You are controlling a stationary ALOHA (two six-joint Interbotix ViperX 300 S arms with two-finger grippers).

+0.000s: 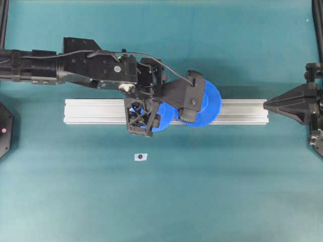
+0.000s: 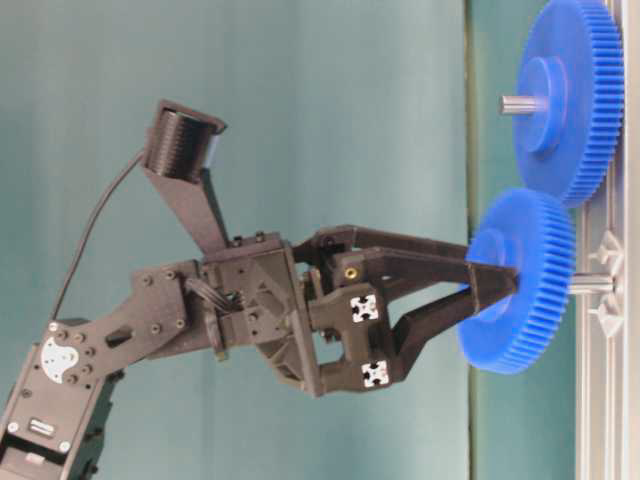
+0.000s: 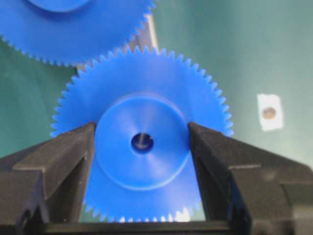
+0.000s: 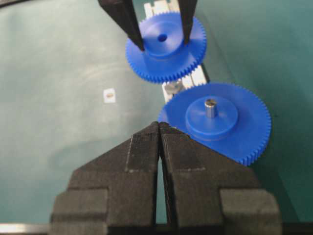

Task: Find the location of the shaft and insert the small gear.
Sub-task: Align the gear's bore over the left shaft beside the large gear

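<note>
My left gripper (image 3: 142, 127) is shut on the small gear (image 3: 146, 88), a bright blue toothed wheel, with its fingers (image 3: 73, 152) on either side of the raised hub. A silvery glint shows inside the gear's dark centre hole. From table level the small gear (image 2: 522, 280) stands off the rail, with the silvery shaft (image 2: 592, 285) showing between its far face and the rail. In the right wrist view a shiny metal base (image 4: 172, 88) sits on the rail just below the held gear (image 4: 166, 46). My right gripper (image 4: 159, 126) is shut and holds nothing, short of the gears.
A larger blue gear (image 1: 208, 103) with its own metal centre pin (image 4: 211, 107) sits on the aluminium rail (image 1: 91, 111) right beside the small gear, their teeth close. A small white sticker (image 1: 141, 157) lies on the teal mat in front of the rail.
</note>
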